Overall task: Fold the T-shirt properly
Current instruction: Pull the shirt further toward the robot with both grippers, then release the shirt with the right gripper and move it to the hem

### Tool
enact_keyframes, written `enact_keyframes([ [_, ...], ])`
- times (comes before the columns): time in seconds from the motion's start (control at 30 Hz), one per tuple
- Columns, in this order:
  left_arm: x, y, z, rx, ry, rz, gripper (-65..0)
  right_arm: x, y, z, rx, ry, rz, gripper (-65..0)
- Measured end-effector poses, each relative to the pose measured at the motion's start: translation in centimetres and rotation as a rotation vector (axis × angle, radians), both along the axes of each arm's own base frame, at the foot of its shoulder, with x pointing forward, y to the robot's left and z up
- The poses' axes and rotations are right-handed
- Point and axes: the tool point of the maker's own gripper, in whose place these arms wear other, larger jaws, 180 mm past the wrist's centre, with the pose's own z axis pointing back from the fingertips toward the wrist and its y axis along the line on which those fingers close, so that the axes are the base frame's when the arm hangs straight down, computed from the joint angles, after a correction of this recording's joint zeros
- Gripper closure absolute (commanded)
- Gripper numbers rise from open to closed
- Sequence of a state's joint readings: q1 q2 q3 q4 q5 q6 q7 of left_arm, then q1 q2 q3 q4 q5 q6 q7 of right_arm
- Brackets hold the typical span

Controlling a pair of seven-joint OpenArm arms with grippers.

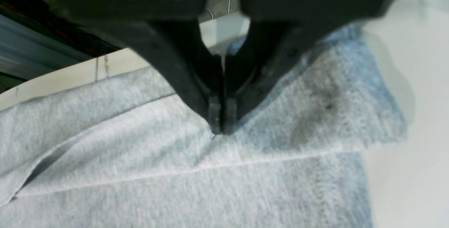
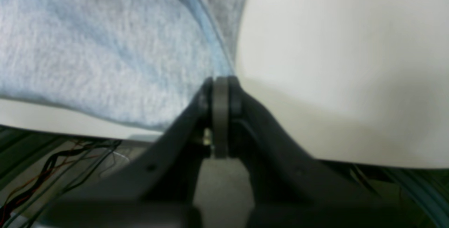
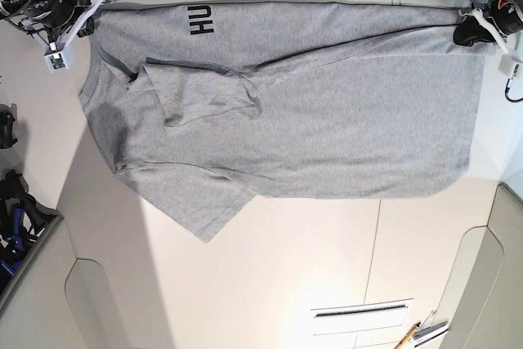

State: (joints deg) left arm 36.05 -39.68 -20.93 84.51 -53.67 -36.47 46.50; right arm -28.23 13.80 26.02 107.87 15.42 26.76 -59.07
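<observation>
T-shirt (image 3: 327, 128): spread flat across far part of white desk (image 3: 286, 267), one long edge folded over, dark letters "HU" showing near far edge.
Left hand (image 1: 220, 129): closed, pinching grey fabric at hem corner.
Right hand (image 2: 220, 80): closed on shirt edge at the opposite end.

Robotics lab or test bench. Evidence: bare white worktop (image 3: 286, 267) with seamed panels, loose bundled wiring (image 2: 52, 165) hanging below its edge, tagged cables (image 3: 57, 55) at its far corner, and an aluminium frame rail (image 1: 38, 49) alongside.
</observation>
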Motion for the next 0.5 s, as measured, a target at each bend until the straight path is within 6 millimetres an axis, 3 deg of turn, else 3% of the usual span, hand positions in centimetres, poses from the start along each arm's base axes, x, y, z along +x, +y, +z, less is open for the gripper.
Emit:
enact_keyframes([
  [0.27,0.0,0.3,0.2,0.003,-0.002,0.006,0.0,0.2,0.0,0.1,-0.001,-0.001,0.000,0.0],
  [0.5,-0.2,2.8,1.9,0.009,-0.017,0.064,0.0,1.7,0.4,2.1,-0.025,-0.075,0.030,0.0],
])
